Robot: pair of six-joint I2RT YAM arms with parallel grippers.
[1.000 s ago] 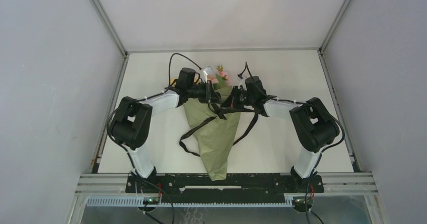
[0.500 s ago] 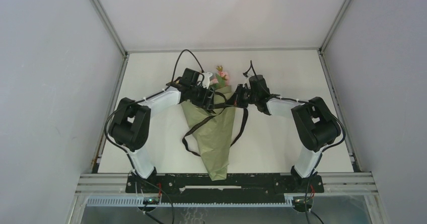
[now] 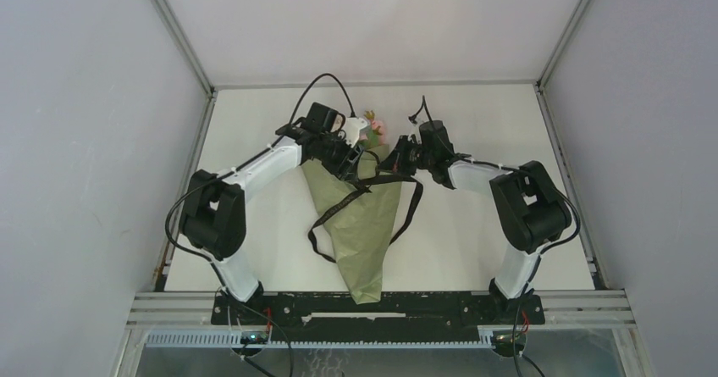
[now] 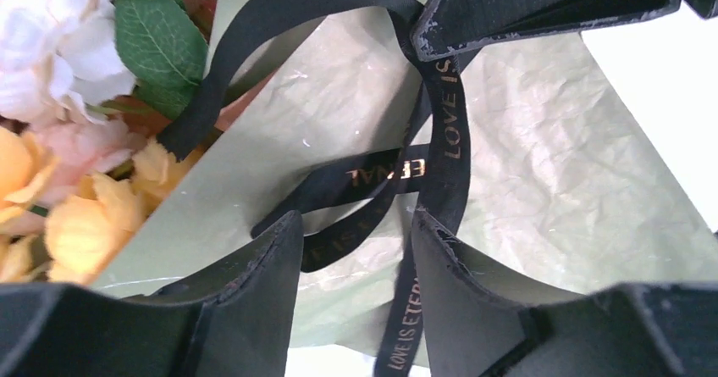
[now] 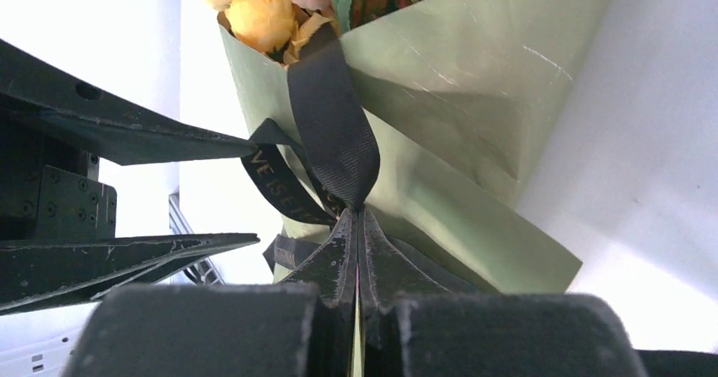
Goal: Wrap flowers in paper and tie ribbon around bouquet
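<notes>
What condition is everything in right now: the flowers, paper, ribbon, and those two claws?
flowers, bundled inside the cone, blooms sticking out of its open end.
paper, rolled into a cone, olive side out, lying flat.
ribbon, crossed over the cone, loose ends trailing.
left gripper, open, fingers either side of ribbon strands.
right gripper, shut on the ribbon.

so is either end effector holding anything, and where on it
The right end effector is shut on the ribbon, pinching a strand where it crosses the paper below the flowers. The left end effector is open; ribbon runs loose between its jaws.
</notes>
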